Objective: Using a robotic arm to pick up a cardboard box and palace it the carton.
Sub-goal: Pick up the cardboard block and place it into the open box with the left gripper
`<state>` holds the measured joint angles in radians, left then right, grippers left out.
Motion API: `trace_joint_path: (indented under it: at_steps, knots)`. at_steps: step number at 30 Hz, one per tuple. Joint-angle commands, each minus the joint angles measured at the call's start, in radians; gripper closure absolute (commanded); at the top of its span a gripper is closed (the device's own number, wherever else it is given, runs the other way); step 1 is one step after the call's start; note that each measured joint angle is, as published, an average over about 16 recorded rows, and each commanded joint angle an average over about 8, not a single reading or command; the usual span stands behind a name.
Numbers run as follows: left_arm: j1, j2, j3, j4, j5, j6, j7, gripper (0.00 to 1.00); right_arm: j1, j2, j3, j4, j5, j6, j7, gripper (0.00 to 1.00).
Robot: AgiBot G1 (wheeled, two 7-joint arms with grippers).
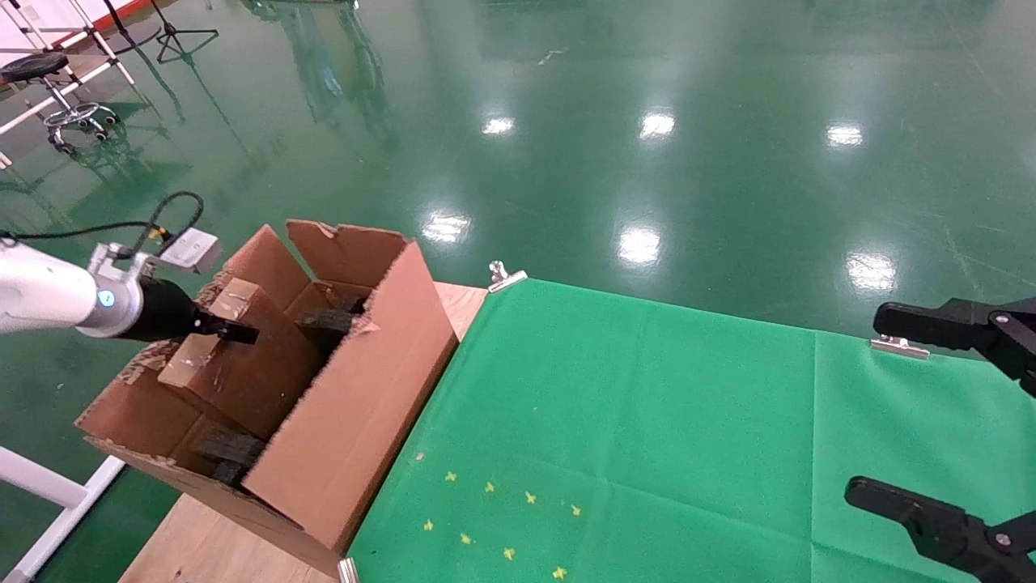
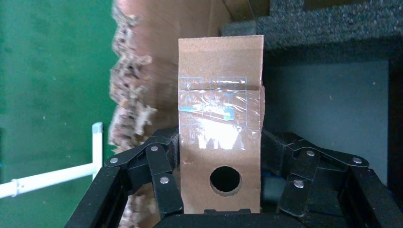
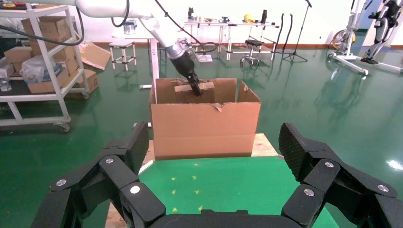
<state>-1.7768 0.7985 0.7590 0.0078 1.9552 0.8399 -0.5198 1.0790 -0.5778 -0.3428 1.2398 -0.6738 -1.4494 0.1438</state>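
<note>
The left gripper (image 1: 231, 328) is clamping the cardboard box (image 1: 243, 356) between its 2 fingers (image 2: 159, 171), holding it tilted inside the carton (image 1: 364, 389), just above black foam pieces (image 1: 227, 449). The right gripper (image 3: 214, 161) is hanging spread wide over the green cloth (image 1: 647, 421).

The head view looks forward and down from above onto the large brown corrugated carton with ragged flaps (image 1: 324, 405) at its left and the green cloth-covered table (image 1: 647, 421) spreading to the right, with glossy green floor beyond. The left wrist view sits very near, facing along its own black linkage-fingered gripper (image 2: 219, 156) into that carton (image 2: 138, 85). The right wrist view looks level across its own black gripper (image 3: 214, 156) from the table's far side, seeing the same carton (image 3: 204, 123) from well apart.
</note>
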Motion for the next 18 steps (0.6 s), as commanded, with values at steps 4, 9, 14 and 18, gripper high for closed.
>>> trace_joint_path:
  at_steps: [4, 9, 14, 18]
  knots:
    - [0.024, 0.007, -0.007, 0.0, -0.01, -0.003, 0.005, 0.54, 0.0, 0.0, 0.0, 0.0, 0.0, 0.0, 0.0, 0.0]
    - [0.03, 0.01, -0.012, 0.0, -0.016, 0.0, 0.01, 0.0, 0.0, 0.0, 0.0, 0.0, 0.0, 0.0, 0.0, 0.0]
    - [0.03, 0.008, -0.011, -0.002, -0.016, 0.003, 0.01, 0.0, 0.0, 0.0, 0.0, 0.0, 0.0, 0.0, 0.0, 0.0]
    - [0.028, 0.007, -0.01, -0.002, -0.014, 0.003, 0.009, 0.0, 0.0, 0.0, 0.0, 0.0, 0.0, 0.0, 0.0, 0.0]
